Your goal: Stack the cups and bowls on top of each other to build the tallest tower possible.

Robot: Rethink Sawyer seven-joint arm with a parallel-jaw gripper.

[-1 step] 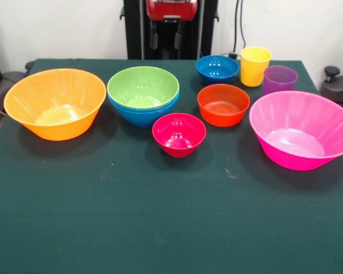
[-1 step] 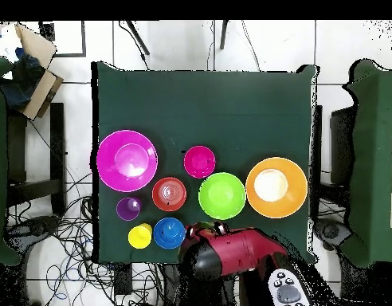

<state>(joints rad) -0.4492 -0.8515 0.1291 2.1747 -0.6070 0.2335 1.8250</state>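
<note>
Seven glossy round plastic bowls showed clearly, plus two plain plastic tumblers, all standing on the dark green felt-like tabletop [image 1: 160,217].

The large orange bowl [image 1: 55,103] stood alone at one side, and the large pink bowl [image 1: 302,129] at the other. The medium green bowl [image 1: 143,87] sat nested in a light blue bowl [image 1: 143,116]; whether a second blue bowl lay beneath could not be told. The small crimson bowl [image 1: 179,134] stood just beside that nested pair. The small orange-red bowl [image 1: 223,104] stood between the crimson and pink bowls. The small dark blue bowl [image 1: 217,69] stood behind it, near the opaque yellow cup [image 1: 255,66]. The translucent purple cup [image 1: 279,80] stood just beside the yellow cup.

The red and black arm [image 2: 231,251] was drawn back at the table's edge. The end effector [image 1: 166,40] hung above the far edge, apart from every item; it was open.
</note>
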